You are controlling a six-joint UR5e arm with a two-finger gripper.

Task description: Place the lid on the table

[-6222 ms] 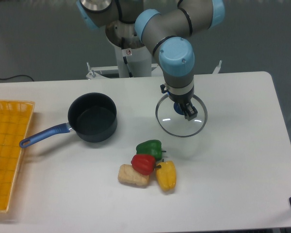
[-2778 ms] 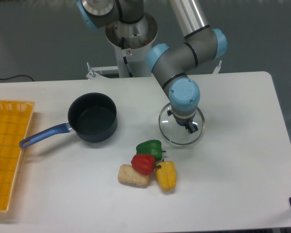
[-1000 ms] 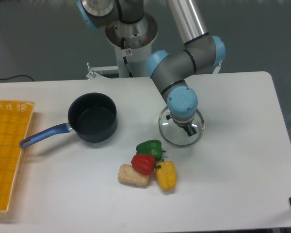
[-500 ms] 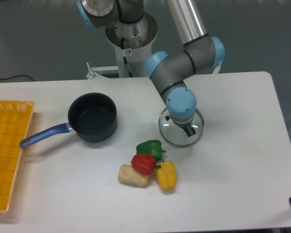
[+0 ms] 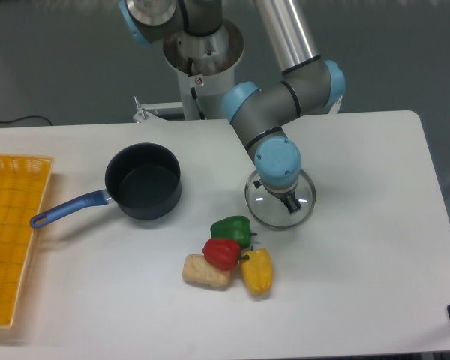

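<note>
A white table [image 5: 375,247] is seen against a grey backdrop. The lid [image 5: 279,202] rests on it, right of the empty saucepan [image 5: 143,181] and just above the peppers [image 5: 236,251]. The gripper [image 5: 287,201] appears closed on the knob, though the fingers are mostly hidden. Release and retreat seem to remain.

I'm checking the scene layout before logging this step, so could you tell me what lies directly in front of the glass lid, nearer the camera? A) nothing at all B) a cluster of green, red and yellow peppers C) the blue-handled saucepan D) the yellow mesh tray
B: the green pepper, red pepper and yellow pepper sit just below the lid on the table.
</note>
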